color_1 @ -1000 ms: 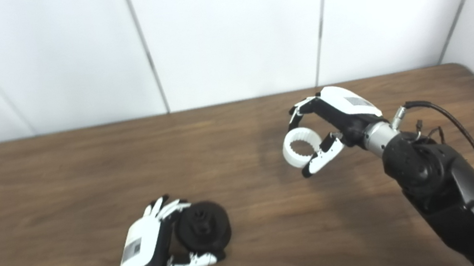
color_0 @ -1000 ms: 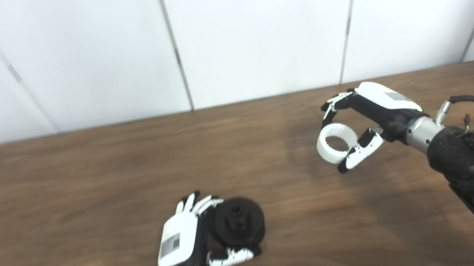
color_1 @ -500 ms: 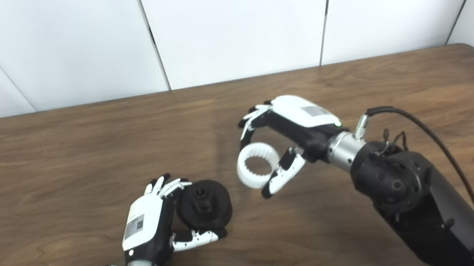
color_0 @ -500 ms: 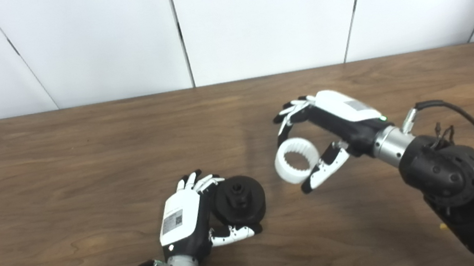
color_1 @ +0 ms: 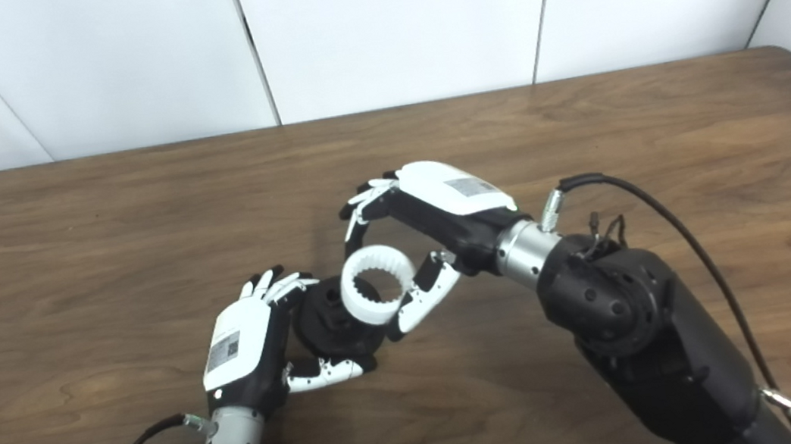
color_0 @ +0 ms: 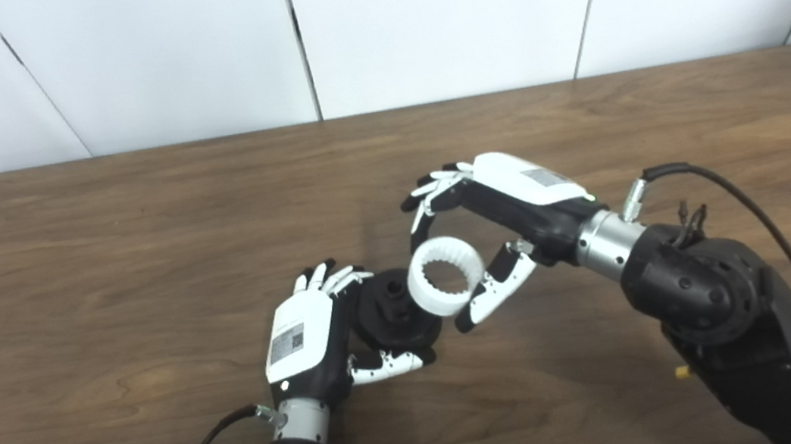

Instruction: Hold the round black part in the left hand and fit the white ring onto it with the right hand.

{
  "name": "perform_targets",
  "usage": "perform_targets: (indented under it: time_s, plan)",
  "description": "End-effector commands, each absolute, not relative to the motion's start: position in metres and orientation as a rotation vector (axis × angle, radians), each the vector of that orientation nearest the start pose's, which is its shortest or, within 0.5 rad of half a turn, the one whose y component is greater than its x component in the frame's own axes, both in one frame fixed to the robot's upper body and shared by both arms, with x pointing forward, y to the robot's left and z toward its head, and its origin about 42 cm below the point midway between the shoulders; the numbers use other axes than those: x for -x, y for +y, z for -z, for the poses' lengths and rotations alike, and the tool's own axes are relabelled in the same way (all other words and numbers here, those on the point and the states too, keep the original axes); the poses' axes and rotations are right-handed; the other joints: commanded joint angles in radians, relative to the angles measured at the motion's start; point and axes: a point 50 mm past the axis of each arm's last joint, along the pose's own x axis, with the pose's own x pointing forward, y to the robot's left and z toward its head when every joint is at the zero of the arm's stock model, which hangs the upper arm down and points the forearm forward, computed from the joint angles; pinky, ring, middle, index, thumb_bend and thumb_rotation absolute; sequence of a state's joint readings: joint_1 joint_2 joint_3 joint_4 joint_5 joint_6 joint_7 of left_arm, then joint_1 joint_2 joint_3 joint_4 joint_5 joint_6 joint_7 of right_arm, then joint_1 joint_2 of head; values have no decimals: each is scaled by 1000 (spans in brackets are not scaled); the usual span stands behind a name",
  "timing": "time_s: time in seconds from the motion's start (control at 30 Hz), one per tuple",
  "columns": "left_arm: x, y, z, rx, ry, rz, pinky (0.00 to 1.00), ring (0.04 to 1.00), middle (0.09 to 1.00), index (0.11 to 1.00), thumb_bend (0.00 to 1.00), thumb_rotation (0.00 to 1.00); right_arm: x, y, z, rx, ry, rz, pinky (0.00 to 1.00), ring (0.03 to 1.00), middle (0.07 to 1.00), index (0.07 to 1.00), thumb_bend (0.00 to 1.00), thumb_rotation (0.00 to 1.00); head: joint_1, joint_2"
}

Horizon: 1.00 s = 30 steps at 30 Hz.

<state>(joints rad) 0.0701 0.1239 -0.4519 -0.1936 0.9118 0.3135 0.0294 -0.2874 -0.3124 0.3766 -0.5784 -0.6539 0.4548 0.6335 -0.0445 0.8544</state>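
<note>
Left hand (color_0: 304,341): we find it low on the table (color_0: 99,238), back plate facing up, its fingers (color_0: 323,281) curled over the far edge of the black part (color_0: 393,318) and its thumb (color_0: 384,365) under the near edge. We record it as clamped on the black part, which it holds flat on the table so that the hub faces straight up.

Right hand (color_0: 497,235): we find it just right of the black part, reaching in from the right. Its fingers (color_0: 431,198) arch over the far side of the white ring (color_0: 447,285), and its thumb (color_0: 493,293) presses the ring's near right side. We record it as clamped on the ring.

White ring: we note a toothed inner wall and an opening that faces the cameras. It overlaps the right edge of the black part in both views; we cannot tell whether the two touch or whether the ring sits just above. It is not seated on the hub, which shows clear to the ring's left.

Black part: round, dark, with a raised hub at its middle.

Table: brown wood grain, bearing both forearms' shadows around the black part.

Cables (color_0: 752,205): one loops from the right wrist, another trails from the left wrist, both away from the black part.

Wall (color_0: 445,17): white panels behind the table's far edge, well beyond the black part.
</note>
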Motion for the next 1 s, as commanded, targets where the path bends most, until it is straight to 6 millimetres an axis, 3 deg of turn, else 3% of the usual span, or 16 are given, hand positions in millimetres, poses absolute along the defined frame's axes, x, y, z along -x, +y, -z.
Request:
perform_targets:
  time_s: [0.0, 0.37, 0.97]
  plan:
    - [-221, 144, -82, -1052, 121, 310, 1000, 960, 839, 483, 525, 64, -295, -158, -274, 991, -309, -588, 1000, 941, 840, 483, 525, 139, -1, 2]
    - [-219, 140, -81, -1058, 127, 318, 1000, 959, 841, 484, 525, 64, -308, -139, -256, 1012, -329, -610, 1000, 941, 836, 483, 525, 139, 9, -2]
    - [-219, 130, -80, -1056, 114, 353, 1000, 945, 830, 483, 525, 64, -322, -140, -247, 1029, -311, -589, 1000, 951, 844, 483, 525, 141, 18, -9]
